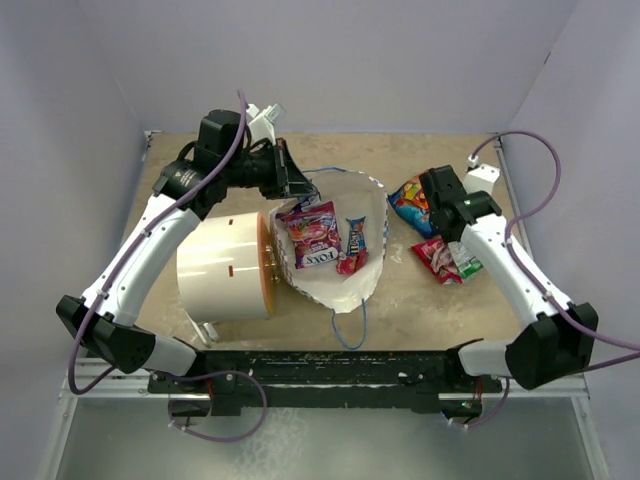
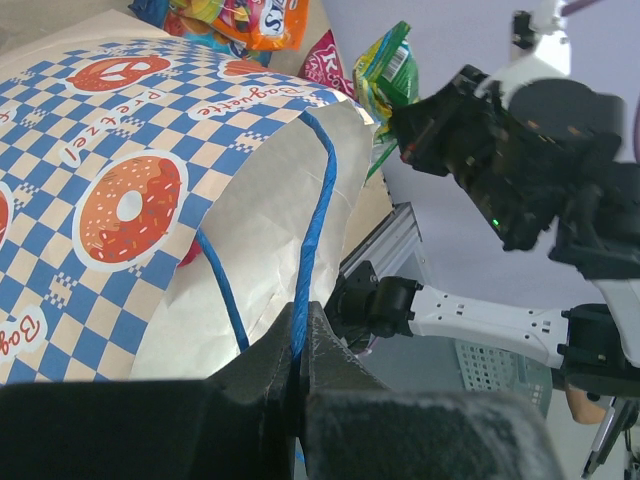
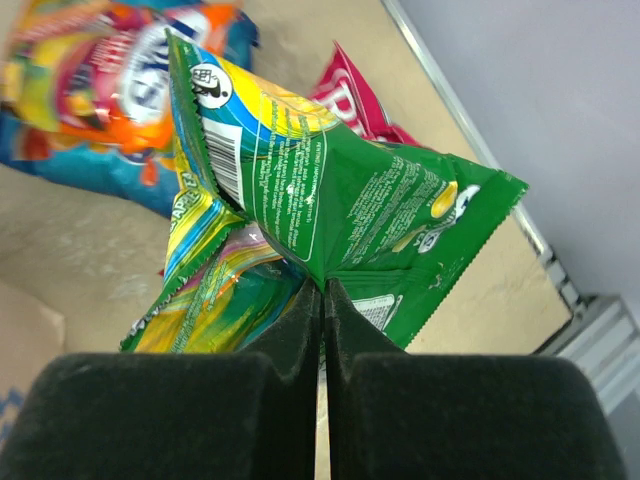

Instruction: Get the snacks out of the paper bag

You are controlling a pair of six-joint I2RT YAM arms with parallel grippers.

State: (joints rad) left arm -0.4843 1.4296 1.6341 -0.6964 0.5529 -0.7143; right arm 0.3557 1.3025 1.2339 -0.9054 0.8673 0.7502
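Observation:
The paper bag (image 1: 372, 215) lies open in the middle, its checkered outside close in the left wrist view (image 2: 100, 200). Inside it lie a pink packet (image 1: 312, 235), a small blue one (image 1: 356, 235) and a red one (image 1: 350, 264). My left gripper (image 1: 292, 185) is at the bag's far-left rim, shut on the blue cord handle (image 2: 318, 190); it also shows in the left wrist view (image 2: 300, 320). My right gripper (image 1: 432, 195) is right of the bag, shut on a green packet (image 3: 330, 190) held above the table; the jaws (image 3: 323, 290) pinch its lower edge. The green packet also shows in the left wrist view (image 2: 385, 70).
A blue-and-orange packet (image 1: 408, 197) and a red packet (image 1: 435, 258) lie on the table right of the bag. A big white cylinder with a tan face (image 1: 225, 265) lies against the bag's left side.

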